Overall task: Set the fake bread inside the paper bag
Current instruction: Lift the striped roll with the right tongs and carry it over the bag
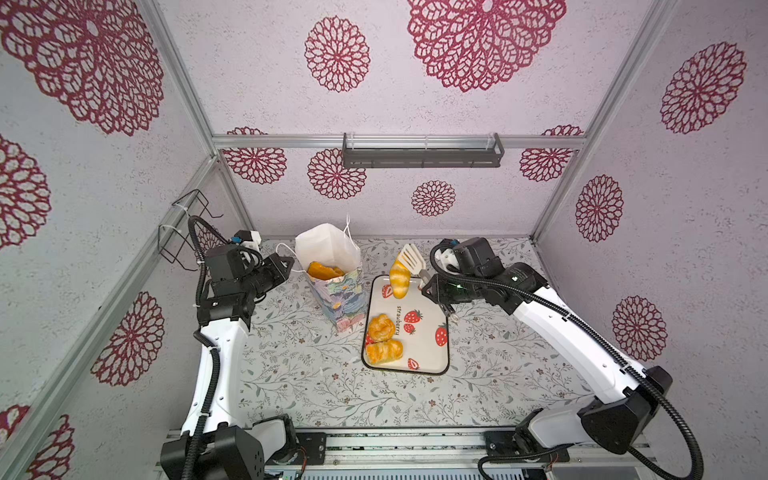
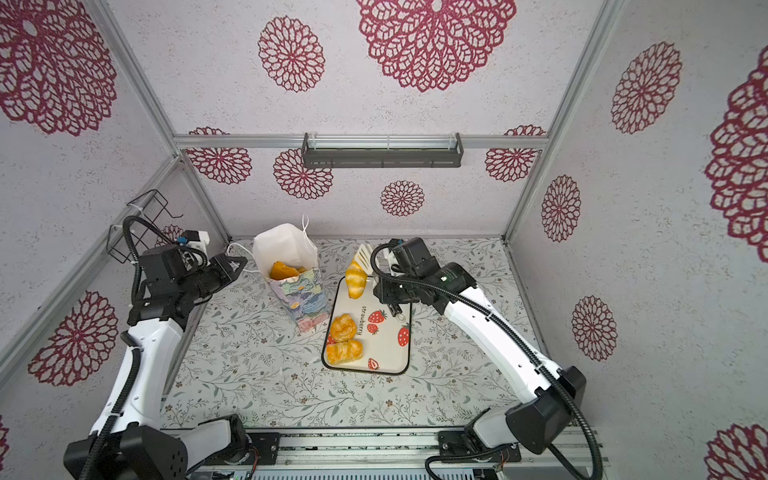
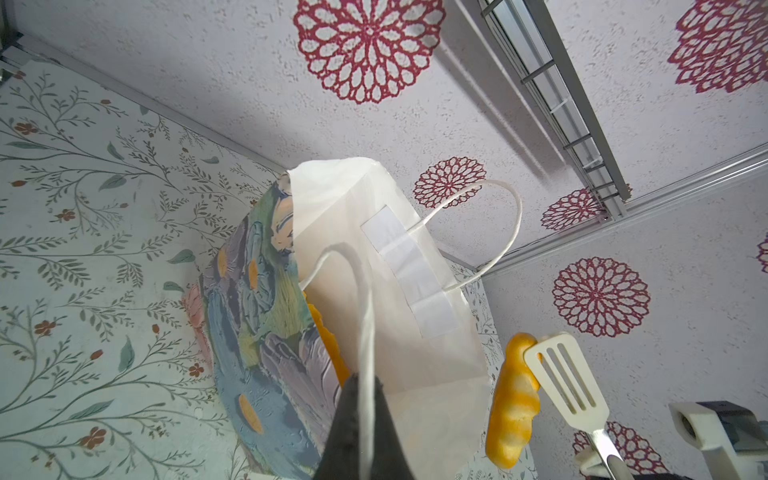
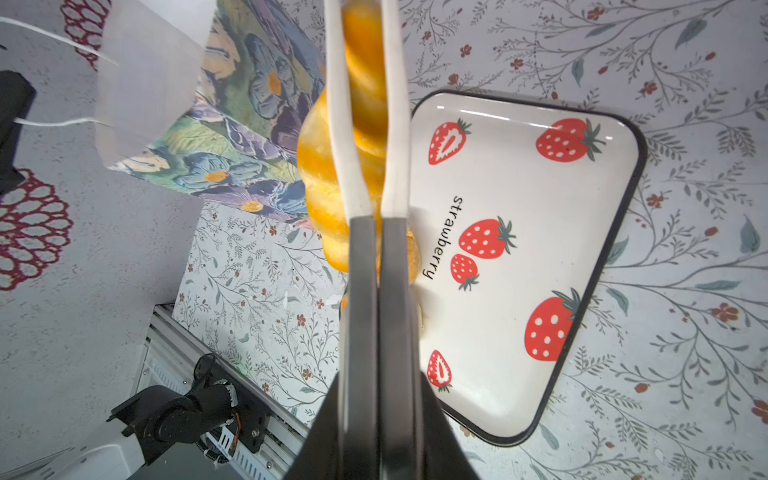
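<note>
The paper bag (image 1: 337,291) (image 2: 300,296) (image 3: 266,316) (image 4: 232,137) stands open left of the strawberry tray (image 1: 428,353), with fake bread (image 1: 324,271) inside. My left gripper (image 1: 292,263) (image 3: 365,380) is shut on the bag's near white cord handle (image 3: 365,311). My right gripper (image 1: 432,291) (image 4: 379,376) is shut on the handles of white slotted tongs (image 1: 411,255) (image 3: 565,374) (image 4: 395,124). The tongs clamp a long braided loaf (image 1: 400,278) (image 2: 355,280) (image 3: 513,407) (image 4: 320,166), lifted over the tray's far end beside the bag. Two pastries (image 1: 381,327) (image 1: 384,351) lie on the tray.
A black wire basket (image 1: 187,228) hangs on the left wall behind the left arm. A grey shelf (image 1: 422,156) is fixed high on the back wall. Walls close in the flowered table on three sides.
</note>
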Tool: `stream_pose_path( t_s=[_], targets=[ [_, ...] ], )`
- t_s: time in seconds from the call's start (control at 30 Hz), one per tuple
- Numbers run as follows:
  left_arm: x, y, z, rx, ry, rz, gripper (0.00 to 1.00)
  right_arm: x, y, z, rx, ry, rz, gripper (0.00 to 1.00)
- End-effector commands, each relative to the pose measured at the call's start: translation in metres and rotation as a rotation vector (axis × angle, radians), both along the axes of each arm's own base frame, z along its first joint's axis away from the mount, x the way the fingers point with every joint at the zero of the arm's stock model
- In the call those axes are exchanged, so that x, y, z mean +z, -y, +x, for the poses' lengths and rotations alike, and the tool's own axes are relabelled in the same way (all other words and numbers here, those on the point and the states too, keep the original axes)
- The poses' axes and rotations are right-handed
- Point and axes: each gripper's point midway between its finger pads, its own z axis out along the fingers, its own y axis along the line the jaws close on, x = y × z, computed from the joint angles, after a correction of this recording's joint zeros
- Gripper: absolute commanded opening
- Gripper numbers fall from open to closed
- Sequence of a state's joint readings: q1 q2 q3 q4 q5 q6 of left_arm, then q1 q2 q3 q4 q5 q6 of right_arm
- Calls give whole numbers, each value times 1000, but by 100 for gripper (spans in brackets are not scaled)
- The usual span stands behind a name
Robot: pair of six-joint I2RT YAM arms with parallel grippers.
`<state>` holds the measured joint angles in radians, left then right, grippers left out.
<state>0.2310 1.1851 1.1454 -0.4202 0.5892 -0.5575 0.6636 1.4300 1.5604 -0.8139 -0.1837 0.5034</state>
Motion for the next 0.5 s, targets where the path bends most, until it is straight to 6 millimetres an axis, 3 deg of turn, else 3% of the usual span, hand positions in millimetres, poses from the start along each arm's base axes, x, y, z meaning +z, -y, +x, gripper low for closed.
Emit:
stream_pose_path(
  t_s=[0.0, 0.47],
  targets=[
    [10, 4, -1, -23, 45, 2, 0, 38, -15, 4, 48, 112, 52, 12],
    [11, -3, 1, 10, 38, 34, 0, 85, -63, 9, 134, 227, 61, 13]
  ],
)
